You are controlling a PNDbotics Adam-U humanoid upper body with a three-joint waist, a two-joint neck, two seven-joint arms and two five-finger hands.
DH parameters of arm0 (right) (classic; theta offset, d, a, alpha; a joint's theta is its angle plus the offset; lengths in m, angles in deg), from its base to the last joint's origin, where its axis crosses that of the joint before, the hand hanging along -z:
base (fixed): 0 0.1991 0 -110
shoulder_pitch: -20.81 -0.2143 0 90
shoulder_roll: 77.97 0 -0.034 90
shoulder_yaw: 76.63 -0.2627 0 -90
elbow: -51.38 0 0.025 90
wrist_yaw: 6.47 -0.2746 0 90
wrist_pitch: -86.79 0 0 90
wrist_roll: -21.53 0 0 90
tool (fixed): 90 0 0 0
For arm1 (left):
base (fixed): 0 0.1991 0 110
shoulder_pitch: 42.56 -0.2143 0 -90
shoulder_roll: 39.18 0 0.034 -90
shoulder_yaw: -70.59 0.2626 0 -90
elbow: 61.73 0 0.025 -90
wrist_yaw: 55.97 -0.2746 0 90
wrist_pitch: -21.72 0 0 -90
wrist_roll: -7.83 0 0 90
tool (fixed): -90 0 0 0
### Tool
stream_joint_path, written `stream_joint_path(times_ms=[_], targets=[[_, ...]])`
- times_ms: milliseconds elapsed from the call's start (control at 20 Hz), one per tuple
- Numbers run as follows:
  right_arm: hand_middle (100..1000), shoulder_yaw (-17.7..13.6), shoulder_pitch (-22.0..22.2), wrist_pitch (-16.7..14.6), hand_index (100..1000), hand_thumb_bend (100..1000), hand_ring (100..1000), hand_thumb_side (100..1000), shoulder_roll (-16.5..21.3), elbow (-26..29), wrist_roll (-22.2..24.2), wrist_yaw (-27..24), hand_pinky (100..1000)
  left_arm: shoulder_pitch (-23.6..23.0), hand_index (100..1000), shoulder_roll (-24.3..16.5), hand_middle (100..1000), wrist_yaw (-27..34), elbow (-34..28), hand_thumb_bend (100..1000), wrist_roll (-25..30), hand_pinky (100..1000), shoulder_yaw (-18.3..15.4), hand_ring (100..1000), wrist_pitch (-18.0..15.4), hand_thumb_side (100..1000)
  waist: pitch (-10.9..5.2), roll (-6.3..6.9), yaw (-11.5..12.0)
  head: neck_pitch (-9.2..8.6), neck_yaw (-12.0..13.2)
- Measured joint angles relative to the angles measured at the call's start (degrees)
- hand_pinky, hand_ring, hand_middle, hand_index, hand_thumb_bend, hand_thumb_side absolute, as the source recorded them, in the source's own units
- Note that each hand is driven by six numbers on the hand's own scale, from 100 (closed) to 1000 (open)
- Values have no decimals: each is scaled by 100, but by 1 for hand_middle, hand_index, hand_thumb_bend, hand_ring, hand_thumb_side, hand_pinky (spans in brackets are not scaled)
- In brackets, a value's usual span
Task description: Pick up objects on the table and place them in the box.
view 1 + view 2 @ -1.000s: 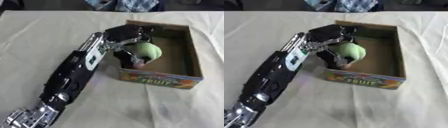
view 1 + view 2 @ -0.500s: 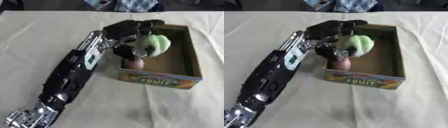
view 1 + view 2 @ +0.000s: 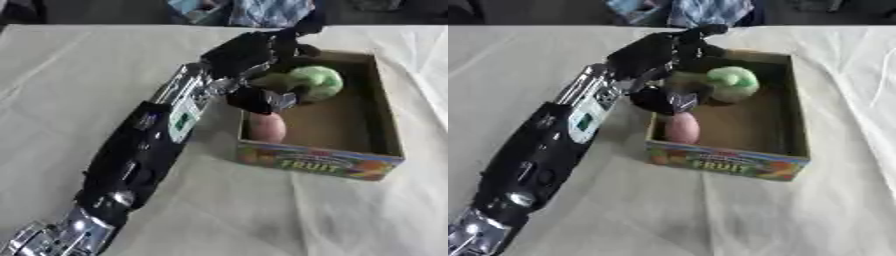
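left hand [image 3: 249, 55] splayed | green fruit [image 3: 312, 82] beside it (in box [image 3: 319, 161])

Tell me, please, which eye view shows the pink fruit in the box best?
The right eye view: the pink fruit stands clear below the left hand, against the box wall. The left eye view shows it too, with the thumb closer above its top.
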Motion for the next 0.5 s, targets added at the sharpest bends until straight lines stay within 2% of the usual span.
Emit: stream_joint_path(times_ms=[500], targets=[[586,-41,15,-279,905,466,798,998,94,0,-174,-225,890,-115,887,-117,1000,412,-805,176,-345,622,19,791,213,873,-103,-41,104,0,-97]])
